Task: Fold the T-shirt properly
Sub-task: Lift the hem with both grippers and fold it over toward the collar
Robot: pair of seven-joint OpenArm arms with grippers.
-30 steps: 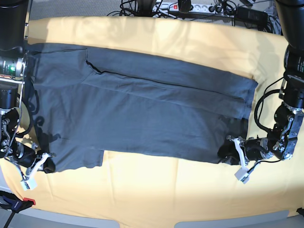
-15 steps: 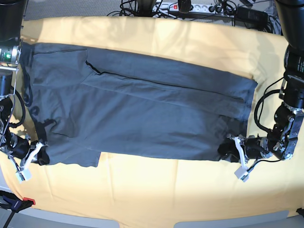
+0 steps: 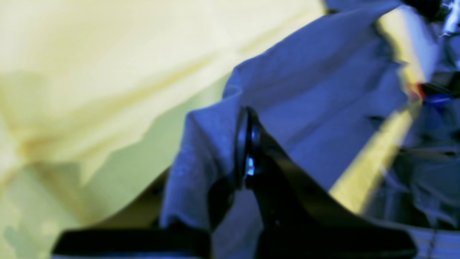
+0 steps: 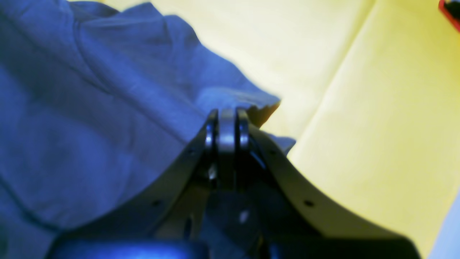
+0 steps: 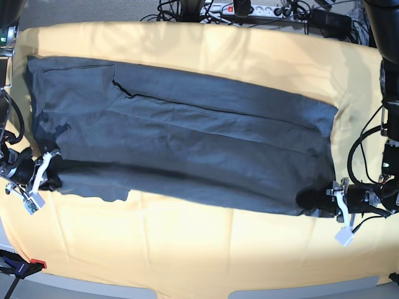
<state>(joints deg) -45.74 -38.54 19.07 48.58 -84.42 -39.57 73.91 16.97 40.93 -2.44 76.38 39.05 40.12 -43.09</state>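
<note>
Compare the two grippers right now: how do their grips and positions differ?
The left gripper sits at the T-shirt's near corner on the base view's right; the right gripper is at the opposite end. Left pinches bunched fabric, right a flatter edge. Both are shut on the shirt, well above the yellow cloth.

Base view: the T-shirt (image 5: pixel 187 143) lies spread across the middle of the frame on the cloth (image 5: pixel 206 255), which extends beyond it on all sides. Cables and a power strip (image 5: pixel 249 9) lie behind the cloth along the upper edge. The right gripper (image 5: pixel 45 174) sits at the shirt's lower left corner, the left gripper (image 5: pixel 321 200) at its lower right corner, each closed on the shirt's near edge. A clamp (image 5: pixel 22 266) sits in the lower left corner.
</note>
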